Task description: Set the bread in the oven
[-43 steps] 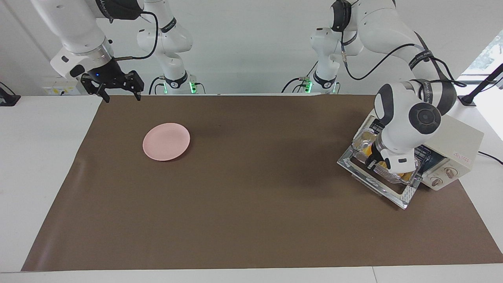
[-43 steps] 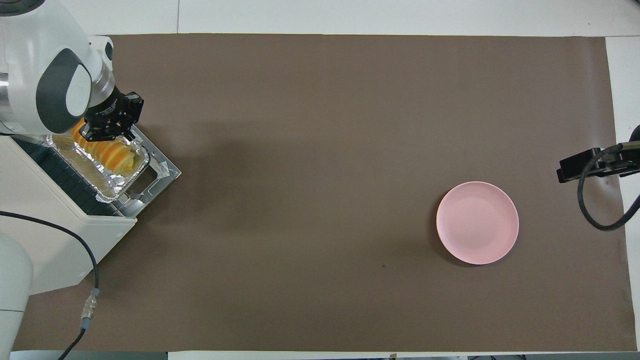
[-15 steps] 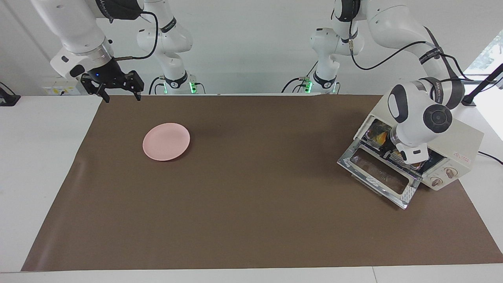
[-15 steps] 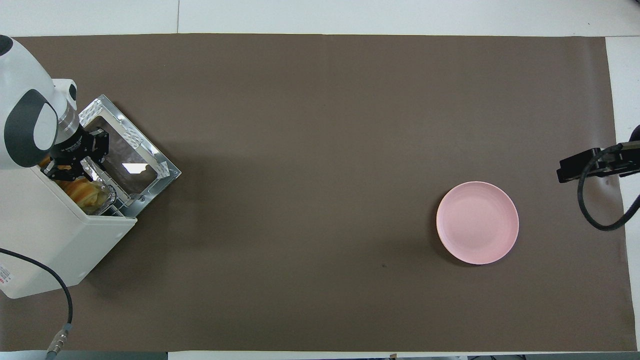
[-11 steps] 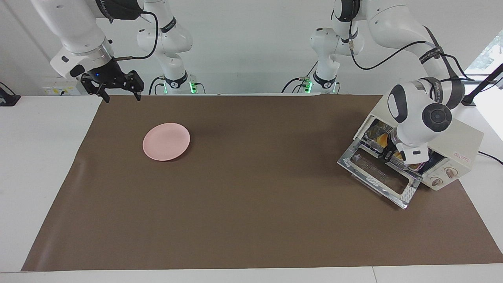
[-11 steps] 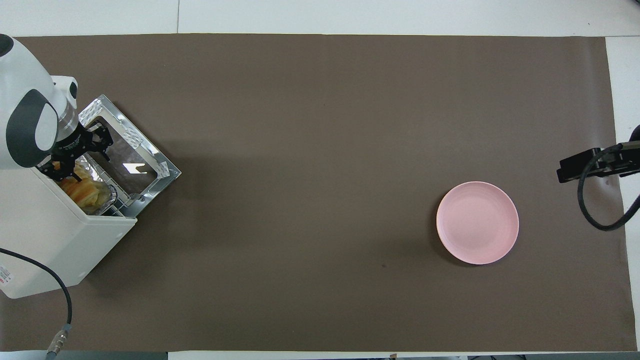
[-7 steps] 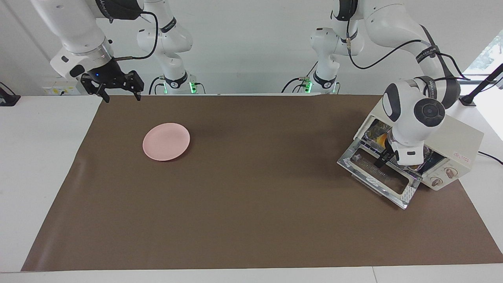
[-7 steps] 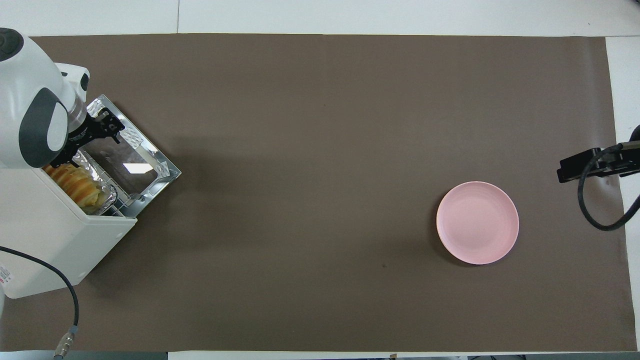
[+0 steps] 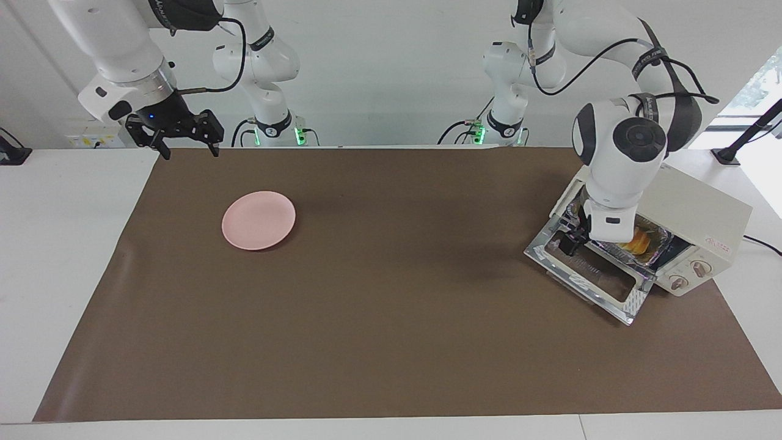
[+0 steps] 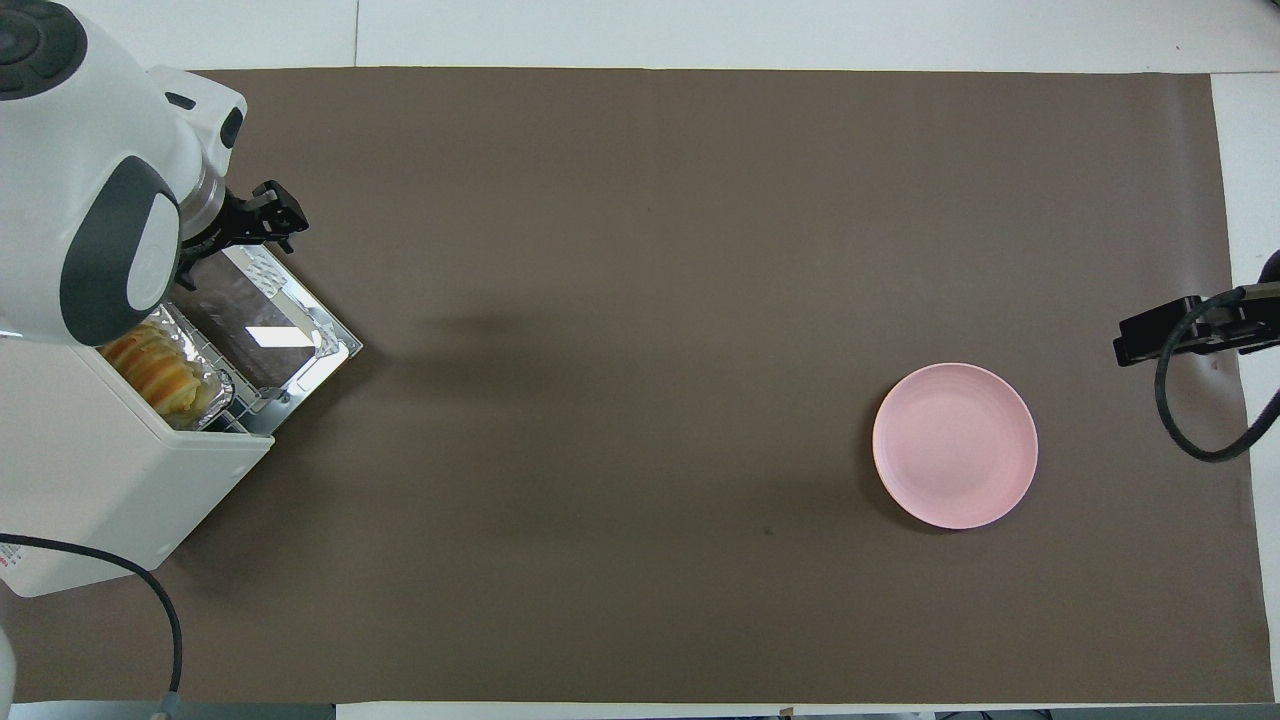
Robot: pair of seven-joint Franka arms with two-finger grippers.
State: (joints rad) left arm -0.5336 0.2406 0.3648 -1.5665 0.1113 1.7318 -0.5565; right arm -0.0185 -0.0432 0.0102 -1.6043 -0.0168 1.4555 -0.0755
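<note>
The bread (image 9: 638, 240) (image 10: 155, 370), golden and ridged, lies in a foil tray (image 10: 215, 385) on the rack inside the cream-white oven (image 9: 702, 211) (image 10: 100, 470). The oven's glass door (image 9: 589, 275) (image 10: 265, 325) is folded down flat onto the mat. My left gripper (image 9: 574, 241) (image 10: 230, 245) hangs over the door's end nearer to the robots, outside the oven cavity, open and with nothing in it. My right gripper (image 9: 189, 153) (image 10: 1160, 335) waits open in the air over the middle of the mat's edge at the right arm's end.
A round pink plate (image 9: 258, 220) (image 10: 955, 445) lies bare on the brown mat toward the right arm's end. The oven's two knobs (image 9: 687, 275) face away from the robots. A black cable (image 10: 150, 600) runs beside the oven.
My left gripper let go of the tray, opened, and drew back out of the oven to a place over the door. Tray and bread stayed inside. The right arm held still.
</note>
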